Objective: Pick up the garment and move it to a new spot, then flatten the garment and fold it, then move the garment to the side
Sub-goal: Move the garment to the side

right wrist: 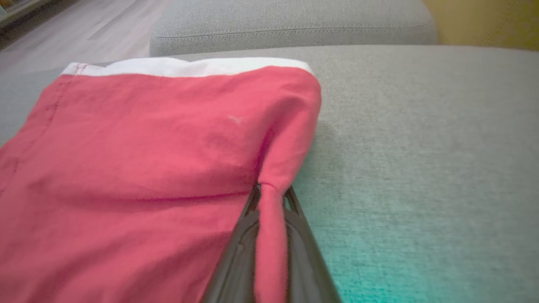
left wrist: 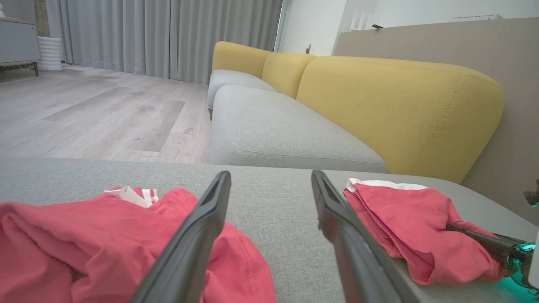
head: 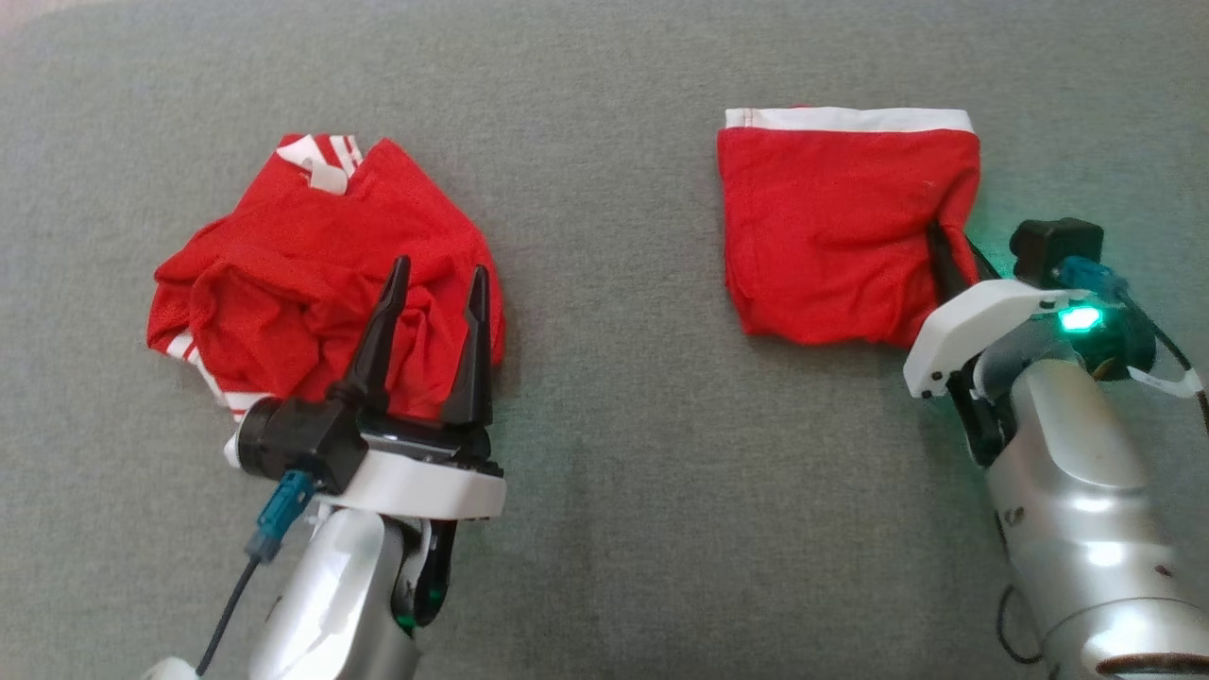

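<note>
A folded red garment (head: 831,227) (right wrist: 147,147) with a white band along its far edge lies flat at the right of the grey cushion. My right gripper (head: 949,255) (right wrist: 271,193) is shut on a pinched ridge of cloth at the garment's near right edge; the left wrist view shows the same garment (left wrist: 404,214) at the right. A second red garment (head: 283,255) (left wrist: 84,235) with white stripes lies crumpled at the left. My left gripper (head: 440,274) (left wrist: 270,176) hovers open over that heap's near right part, holding nothing.
Both garments rest on a wide grey cushion (head: 604,425). Beyond it stand another grey seat (left wrist: 273,130) and a yellow backrest (left wrist: 400,101). Pale wooden floor (left wrist: 84,109) lies past the cushion's far edge.
</note>
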Controlling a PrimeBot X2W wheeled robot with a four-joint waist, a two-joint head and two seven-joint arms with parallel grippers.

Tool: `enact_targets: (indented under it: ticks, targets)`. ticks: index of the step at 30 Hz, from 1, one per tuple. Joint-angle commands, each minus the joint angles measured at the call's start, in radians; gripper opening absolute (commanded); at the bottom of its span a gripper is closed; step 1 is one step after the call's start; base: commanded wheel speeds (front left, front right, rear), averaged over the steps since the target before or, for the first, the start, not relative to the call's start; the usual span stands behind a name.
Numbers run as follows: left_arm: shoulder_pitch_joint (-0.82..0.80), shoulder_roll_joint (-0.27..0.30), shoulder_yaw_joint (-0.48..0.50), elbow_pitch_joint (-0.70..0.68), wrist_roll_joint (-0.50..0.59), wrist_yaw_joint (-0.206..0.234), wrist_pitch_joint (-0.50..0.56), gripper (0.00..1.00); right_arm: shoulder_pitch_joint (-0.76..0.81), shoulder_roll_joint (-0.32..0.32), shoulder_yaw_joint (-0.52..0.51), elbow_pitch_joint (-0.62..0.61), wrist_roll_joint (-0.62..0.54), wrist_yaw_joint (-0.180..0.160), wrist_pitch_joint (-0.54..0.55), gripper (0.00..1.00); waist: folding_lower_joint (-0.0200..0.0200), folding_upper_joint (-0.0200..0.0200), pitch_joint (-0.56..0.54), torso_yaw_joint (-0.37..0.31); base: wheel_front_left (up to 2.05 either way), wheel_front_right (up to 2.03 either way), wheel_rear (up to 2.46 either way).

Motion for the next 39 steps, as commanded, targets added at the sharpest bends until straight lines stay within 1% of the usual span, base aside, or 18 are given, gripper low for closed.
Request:
enact_targets:
  ticks: [1, 6, 9, 12, 15, 19, 21, 24, 27, 29, 32, 39]
  targets:
    - [-0.022, 0.004, 0.032, -0.027, 0.005, 0.005, -0.005, 1.00, -0.023, -0.006, 0.021, -0.018, -0.019, -0.001, -0.012, 0.00, -0.0001, 0.0000, -0.008, -0.007, 0.00, 0.00, 0.00]
    - [-0.008, 0.004, 0.036, -0.020, 0.009, 0.003, -0.005, 1.00, -0.031, -0.064, 0.072, -0.036, -0.091, -0.001, -0.022, 0.00, -0.0001, 0.0000, -0.033, -0.026, 0.00, 0.00, 0.00]
    - [-0.001, 0.004, 0.040, -0.024, 0.010, 0.002, -0.005, 1.00, -0.028, -0.116, 0.138, -0.045, -0.091, -0.001, -0.006, 0.00, -0.0001, 0.0000, -0.044, -0.035, 0.00, 0.00, 0.00]
    - [0.004, 0.004, 0.040, -0.027, 0.010, 0.001, -0.005, 1.00, -0.022, -0.192, 0.203, -0.051, -0.047, -0.001, 0.014, 0.00, -0.0001, 0.0000, -0.051, -0.038, 0.00, 0.00, 0.00]
    - [0.009, 0.004, 0.037, -0.031, 0.009, 0.002, -0.005, 1.00, -0.008, -0.298, 0.262, -0.058, -0.005, -0.001, 0.037, 0.00, -0.0001, 0.0000, -0.054, -0.037, 0.00, 0.00, 0.00]
    - [0.007, 0.004, 0.040, -0.042, 0.015, -0.001, -0.005, 1.00, 0.004, -0.436, 0.303, -0.062, 0.030, -0.001, 0.064, 0.00, -0.0001, 0.0000, -0.041, -0.033, 0.00, 0.00, 0.00]
    - [0.003, 0.004, 0.043, -0.047, 0.020, -0.003, -0.005, 1.00, 0.005, -0.482, 0.311, -0.065, 0.048, -0.001, 0.073, 0.00, -0.0001, 0.0000, -0.029, -0.031, 0.00, 0.00, 0.00]
    - [-0.005, 0.004, 0.048, -0.052, 0.025, -0.005, -0.005, 1.00, -0.005, -0.531, 0.302, -0.062, 0.083, -0.001, 0.098, 0.00, -0.0001, 0.0000, -0.009, -0.026, 0.00, 0.00, 0.00]
    - [-0.014, 0.004, 0.050, -0.054, 0.030, -0.009, -0.005, 1.00, -0.014, -0.582, 0.309, -0.053, 0.073, -0.001, 0.109, 0.00, -0.0001, 0.0000, 0.010, -0.021, 0.00, 0.00, 0.00]
    - [-0.019, 0.004, 0.052, -0.054, 0.032, -0.011, -0.005, 1.00, -0.021, -0.609, 0.296, -0.039, 0.066, -0.001, 0.114, 0.00, -0.0001, 0.0000, 0.020, -0.019, 0.00, 0.00, 0.00]
    - [-0.026, 0.004, 0.054, -0.055, 0.035, -0.015, -0.005, 1.00, -0.036, -0.631, 0.253, -0.016, 0.043, -0.001, 0.113, 0.00, -0.0001, 0.0000, 0.033, -0.015, 0.00, 0.00, 0.00]
    - [-0.041, 0.004, 0.059, -0.055, 0.038, -0.019, -0.005, 1.00, -0.051, -0.615, 0.157, 0.009, -0.019, -0.001, 0.109, 0.00, -0.0001, 0.0000, 0.051, -0.009, 0.00, 0.00, 0.00]
